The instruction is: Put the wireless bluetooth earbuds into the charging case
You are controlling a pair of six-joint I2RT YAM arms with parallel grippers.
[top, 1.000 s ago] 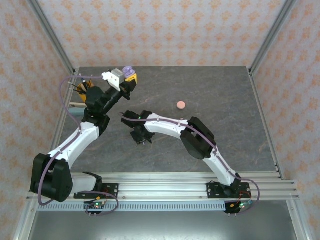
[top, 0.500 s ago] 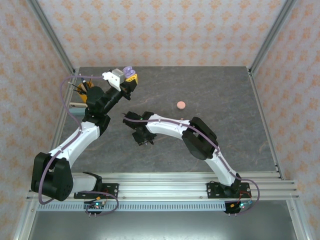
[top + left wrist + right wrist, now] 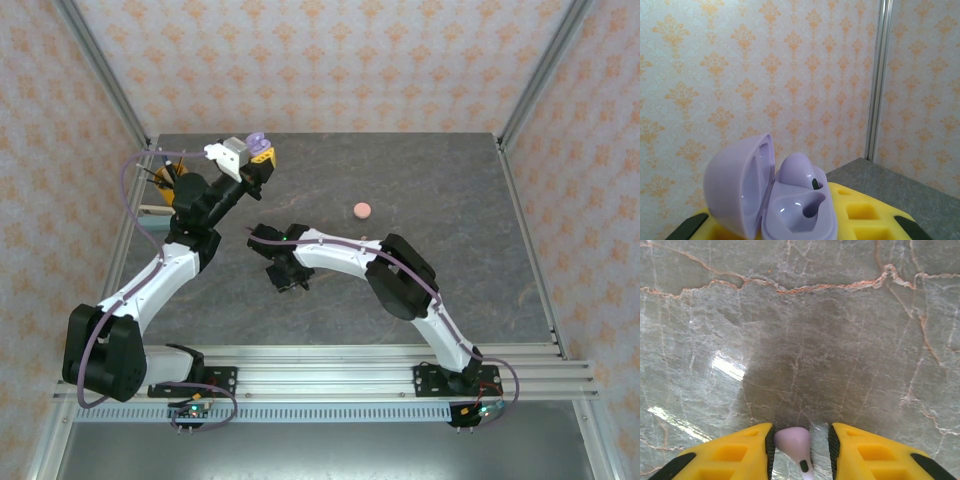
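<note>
One lilac bud [image 3: 792, 439] is seen between the right fingers [image 3: 730, 457] near desk [image 3: 840, 315] centre, grip unconfirmed. Stem-down seating is advised in the empty well [image 3: 790, 215] of the case [image 3: 735, 185], clamped at eleven o'clock by the left fingers [image 3: 837, 192].

Lilac case [image 3: 740, 185], lilac earbud [image 3: 791, 440], yellow fingers [image 3: 730, 455], grey veined table [image 3: 815, 315], orange-patterned cream wallpaper [image 3: 765, 65].

The lilac case [image 3: 740, 190] is smooth glossy plastic, and the earbud [image 3: 792, 440] looks the same. Table [image 3: 840, 315] is polished veined stone, kinda shiny.
</note>
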